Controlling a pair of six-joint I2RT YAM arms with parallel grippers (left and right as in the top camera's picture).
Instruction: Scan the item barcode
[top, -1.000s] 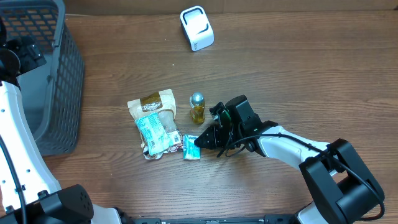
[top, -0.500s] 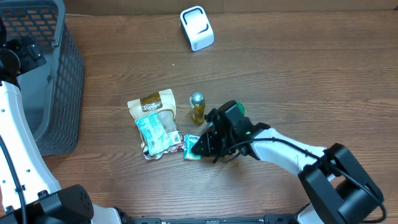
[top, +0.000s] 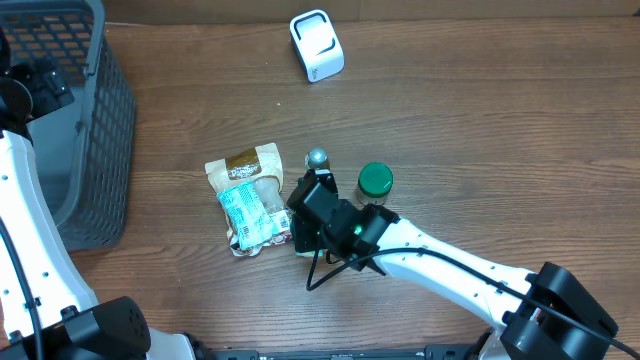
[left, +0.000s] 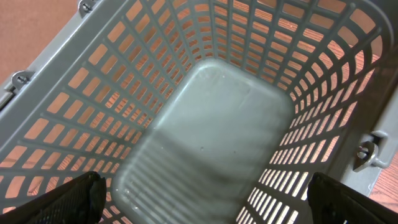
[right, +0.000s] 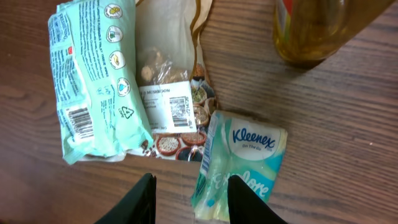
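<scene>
The Kleenex pack (right: 241, 163) lies flat on the wooden table (right: 348, 137), just beside the mushroom bag (right: 168, 93) and the mint-green packet (right: 93, 81). I have my right gripper (right: 193, 202) low over its near end, jaws partway apart, nothing clamped. My left gripper (left: 211, 200) hangs spread wide above the grey basket (left: 211, 124), and the white scanner (top: 316, 46) sits well apart.
</scene>
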